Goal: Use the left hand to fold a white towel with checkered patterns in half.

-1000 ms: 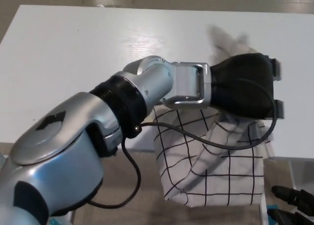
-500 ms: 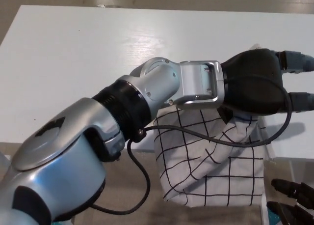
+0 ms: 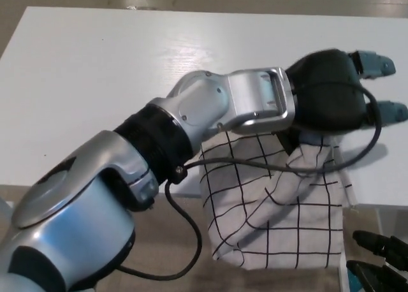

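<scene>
The white towel with a black checkered grid (image 3: 274,209) lies bunched at the table's front right edge, and most of it hangs down over that edge. My left arm reaches across the picture. Its black left hand (image 3: 331,97) hovers over the towel's upper, crumpled part, with two fingers (image 3: 376,62) stretched out to the right and apart. Nothing sits between them. The part of the towel under the palm is hidden. Low at the bottom right corner, below the table, my right hand (image 3: 379,260) shows only its fingers, spread and holding nothing.
The white table (image 3: 95,81) stretches left and back from the towel. Its front edge runs beneath my left forearm. Below the edge there is brown floor. A black cable loops from my left arm across the towel.
The towel flap that was lifted above my left hand a second ago has dropped back onto the table. The hand's fingers have stretched out, and it has shifted slightly right and back.
</scene>
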